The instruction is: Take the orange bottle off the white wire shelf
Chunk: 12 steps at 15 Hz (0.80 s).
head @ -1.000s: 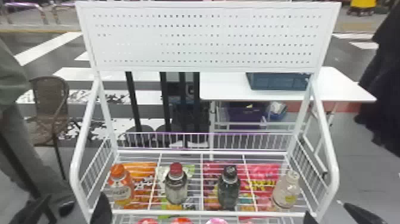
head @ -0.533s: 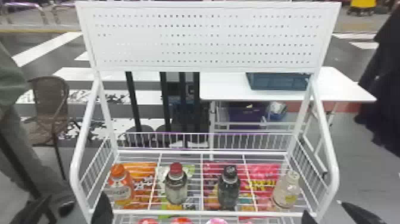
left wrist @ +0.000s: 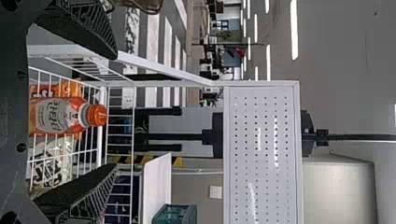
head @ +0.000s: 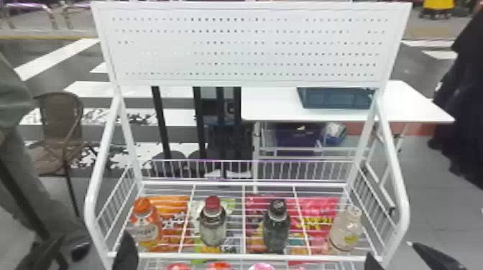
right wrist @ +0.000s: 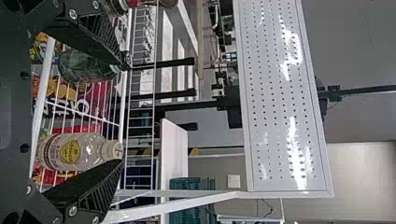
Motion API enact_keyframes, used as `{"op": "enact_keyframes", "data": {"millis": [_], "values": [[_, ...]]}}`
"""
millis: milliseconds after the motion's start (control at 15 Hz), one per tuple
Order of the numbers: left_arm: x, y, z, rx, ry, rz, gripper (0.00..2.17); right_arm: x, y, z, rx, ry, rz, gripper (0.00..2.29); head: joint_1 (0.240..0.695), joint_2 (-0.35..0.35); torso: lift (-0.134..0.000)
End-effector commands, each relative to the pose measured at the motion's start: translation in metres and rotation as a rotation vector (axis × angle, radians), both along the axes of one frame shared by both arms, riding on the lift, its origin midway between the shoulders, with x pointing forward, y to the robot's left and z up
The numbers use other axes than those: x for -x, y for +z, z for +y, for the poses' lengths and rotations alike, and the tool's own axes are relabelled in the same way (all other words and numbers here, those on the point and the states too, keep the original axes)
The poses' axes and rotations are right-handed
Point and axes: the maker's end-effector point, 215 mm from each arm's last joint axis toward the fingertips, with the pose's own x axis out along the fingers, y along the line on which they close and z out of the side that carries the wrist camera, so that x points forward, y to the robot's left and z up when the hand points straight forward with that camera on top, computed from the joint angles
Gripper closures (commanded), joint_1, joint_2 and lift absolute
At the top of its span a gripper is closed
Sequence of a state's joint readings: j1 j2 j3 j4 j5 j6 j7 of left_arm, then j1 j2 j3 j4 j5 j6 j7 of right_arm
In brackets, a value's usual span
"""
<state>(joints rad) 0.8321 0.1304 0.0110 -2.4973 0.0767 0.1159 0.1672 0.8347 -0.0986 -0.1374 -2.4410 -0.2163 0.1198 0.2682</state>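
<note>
The orange bottle [head: 145, 226], with its orange cap, stands upright at the left end of the white wire shelf [head: 222, 256]. My left gripper [head: 88, 253] is at the shelf's front left corner, open, on the near side of that bottle. In the left wrist view the orange bottle [left wrist: 58, 115] shows between the spread fingers of the left gripper [left wrist: 115, 111], touching neither. Open and holding nothing, my right gripper [head: 397, 256] waits by the front right corner. In the right wrist view, the right gripper [right wrist: 123, 112] has its fingers wide apart.
Along the same shelf stand a red-capped bottle [head: 212, 224], a dark bottle [head: 276, 228] and a clear bottle [head: 345, 229]. Side rails [head: 94, 194] rise at both ends, with a perforated panel [head: 251, 46] above the back. Colourful packets lie beneath the wires.
Both grippers have shifted only very slightly at the front corners, the left one a little upward in the head view. The bottles stand where they were.
</note>
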Motion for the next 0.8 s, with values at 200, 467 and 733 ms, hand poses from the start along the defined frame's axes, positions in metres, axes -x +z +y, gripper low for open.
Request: {"op": "enact_keyframes", "data": {"millis": [200, 467, 733], "values": [[0.001, -0.017, -0.004, -0.003, -0.007, 0.018, 0.07, 0.001, -0.002, 0.0, 0.001, 0.002, 0.004, 0.15, 0.499, 0.0, 0.0], [-0.002, -0.047, -0.007, -0.004, -0.01, 0.04, 0.08, 0.001, -0.003, 0.0, 0.001, 0.002, 0.006, 0.15, 0.499, 0.0, 0.0], [-0.009, -0.069, -0.02, 0.003, -0.032, 0.009, 0.08, 0.001, -0.004, -0.001, 0.004, 0.001, 0.007, 0.15, 0.499, 0.0, 0.0]]}}
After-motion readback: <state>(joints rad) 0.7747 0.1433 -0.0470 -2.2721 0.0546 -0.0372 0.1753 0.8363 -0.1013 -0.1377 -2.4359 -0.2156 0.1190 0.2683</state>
